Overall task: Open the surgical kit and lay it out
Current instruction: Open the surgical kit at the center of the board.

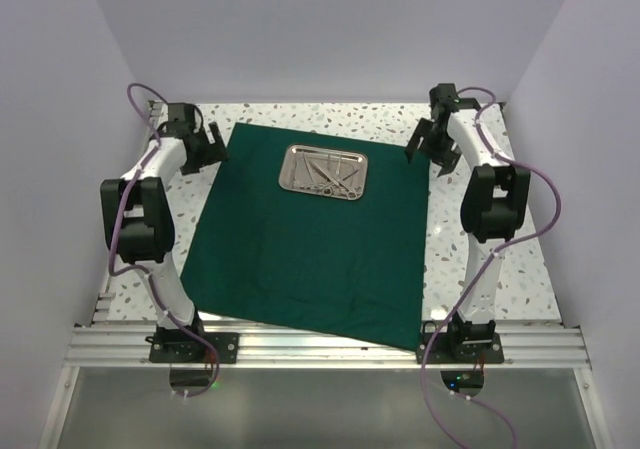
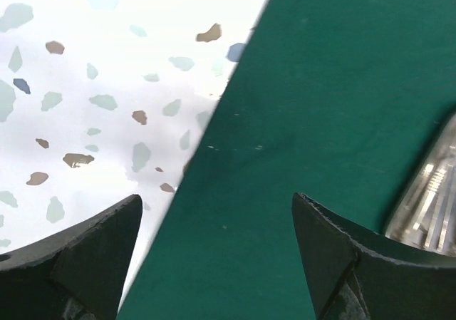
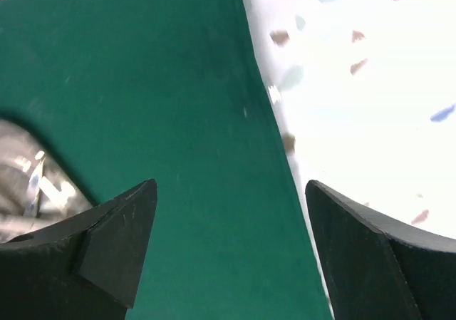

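Dark green cloth (image 1: 310,259): opened out and lying flat, a few soft creases, near edge slanting down toward 5 o'clock. Small shiny rectangular steel tray (image 1: 296,162): resting on the cloth toward 12 o'clock from its middle, just inside the far edge, long side running 9 to 3 o'clock. Slim silver instruments (image 1: 335,176): inside the tray, loosely crossing one another, bunched toward 3 o'clock; individual types too small to tell.

Bright, even light
You get glare on the steel tray (image 1: 296,169); right of it the table (image 3: 370,85) blows out white.
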Available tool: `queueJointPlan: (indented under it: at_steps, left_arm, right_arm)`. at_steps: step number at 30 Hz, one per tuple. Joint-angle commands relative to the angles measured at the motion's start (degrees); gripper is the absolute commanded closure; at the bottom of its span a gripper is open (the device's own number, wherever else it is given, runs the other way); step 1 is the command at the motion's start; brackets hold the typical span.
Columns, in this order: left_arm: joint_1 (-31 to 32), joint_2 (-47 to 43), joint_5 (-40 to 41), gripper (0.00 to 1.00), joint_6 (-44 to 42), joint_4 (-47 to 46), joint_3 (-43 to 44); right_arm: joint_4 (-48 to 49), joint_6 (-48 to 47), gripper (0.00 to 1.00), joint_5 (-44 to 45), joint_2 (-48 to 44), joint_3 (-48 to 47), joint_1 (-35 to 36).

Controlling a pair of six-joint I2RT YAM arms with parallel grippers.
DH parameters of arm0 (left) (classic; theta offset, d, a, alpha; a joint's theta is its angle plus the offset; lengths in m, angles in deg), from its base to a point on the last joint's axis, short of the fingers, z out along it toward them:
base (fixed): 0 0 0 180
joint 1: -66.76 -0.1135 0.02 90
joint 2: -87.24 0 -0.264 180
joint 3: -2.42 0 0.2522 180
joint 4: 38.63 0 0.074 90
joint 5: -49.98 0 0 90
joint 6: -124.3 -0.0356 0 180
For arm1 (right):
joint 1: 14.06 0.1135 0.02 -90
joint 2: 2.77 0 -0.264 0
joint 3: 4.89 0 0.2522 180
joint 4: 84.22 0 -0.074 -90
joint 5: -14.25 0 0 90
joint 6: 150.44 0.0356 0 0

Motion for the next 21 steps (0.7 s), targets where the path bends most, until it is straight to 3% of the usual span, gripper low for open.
queueJointPlan:
  at_steps: [1,10,12,13,14,16,17,18,19,21]
  left_arm:
    - [-0.8,2.47,-1.73,0.12,-0.95,-2.52,1.65]
    - [-0.88,5.46,-4.36,0.19,-0.78,-4.63,0.24]
    - [-0.8,6.26,-5.51,0.24,-0.43,-5.95,-0.29]
    - [-0.71,7.13,-6.47,0.3,-0.16,-5.96,-0.29]
    - [-0.71,7.49,-6.92,0.36,-0.16,-5.78,-0.12]
    - [-0.8,8.81,-7.27,0.54,-0.07,-4.82,0.24]
    - [-0.71,9.24,-7.36,0.62,-0.07,-4.2,0.41]
    - [-0.8,9.68,-7.53,0.72,-0.07,-3.85,0.76]
    - [-0.8,10.47,-7.97,0.76,0.01,-3.41,0.76]
    - [-0.8,11.18,-8.67,0.87,0.28,-3.32,0.76]
  right_arm:
    - [-0.15,-1.48,0.12,3.93,6.55,-4.89,0.82]
    - [0.56,-2.89,0.25,8.59,14.9,-7.97,0.12]
    - [1.35,-3.59,0.37,8.15,16.05,-8.24,-0.06]
    - [1.52,-4.2,0.44,7.8,17.1,-8.85,-0.06]
    - [1.61,-4.56,0.63,7.54,17.63,-9.29,-0.15]
    - [1.88,-5.0,0.77,5.96,19.12,-11.74,-0.15]
    - [1.7,-5.0,0.92,5.26,20.96,-13.15,-0.23]
    - [1.01,-4.74,0.97,4.47,22.28,-14.81,-0.23]
    - [0.82,-4.13,1.0,3.07,23.25,-18.14,-0.23]
    - [0.39,-3.34,1.0,1.48,26.77,-21.76,-0.23]
